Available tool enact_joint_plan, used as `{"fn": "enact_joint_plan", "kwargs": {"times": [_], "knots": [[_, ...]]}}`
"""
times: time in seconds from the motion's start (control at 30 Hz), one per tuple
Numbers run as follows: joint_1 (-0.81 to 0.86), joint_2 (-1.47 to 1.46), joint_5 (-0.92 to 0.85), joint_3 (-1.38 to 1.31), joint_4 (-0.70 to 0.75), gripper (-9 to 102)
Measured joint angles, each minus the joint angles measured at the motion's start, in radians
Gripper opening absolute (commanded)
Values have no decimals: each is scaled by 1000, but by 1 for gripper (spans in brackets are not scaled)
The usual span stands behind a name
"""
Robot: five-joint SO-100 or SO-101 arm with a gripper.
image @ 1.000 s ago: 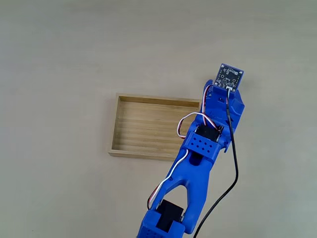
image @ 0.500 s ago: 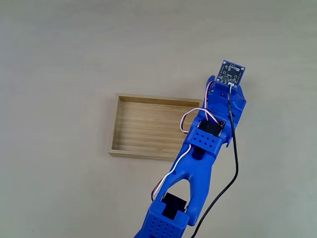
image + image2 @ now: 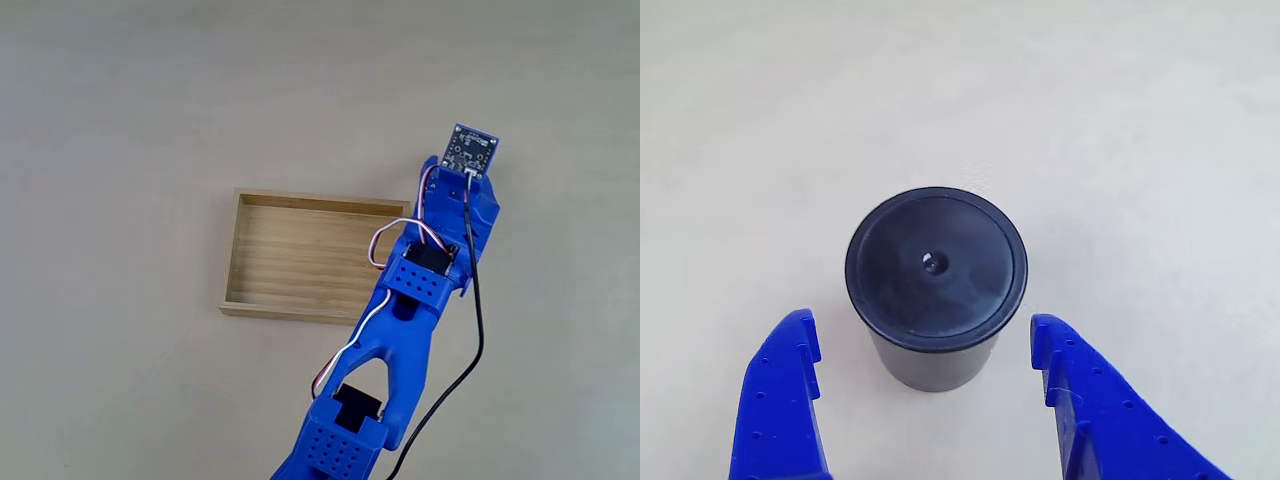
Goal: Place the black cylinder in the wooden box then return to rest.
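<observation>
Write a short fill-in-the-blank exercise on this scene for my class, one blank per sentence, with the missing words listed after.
1. The cylinder standing on the table is ____ in colour.
2. The tool has its two fingers ____, one on each side of the cylinder.
3. In the fixed view, the box holds ____.
4. The arm is ____ in colour.

Missing words: black; open; nothing; blue

Robot test bench: beige tabletop (image 3: 120, 120).
</observation>
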Motion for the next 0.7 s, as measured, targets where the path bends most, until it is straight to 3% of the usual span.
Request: {"fn": "enact_joint_plan", "kwargs": {"times": [0.7], "knots": [[3,110,18,-161,-3,33]]}}
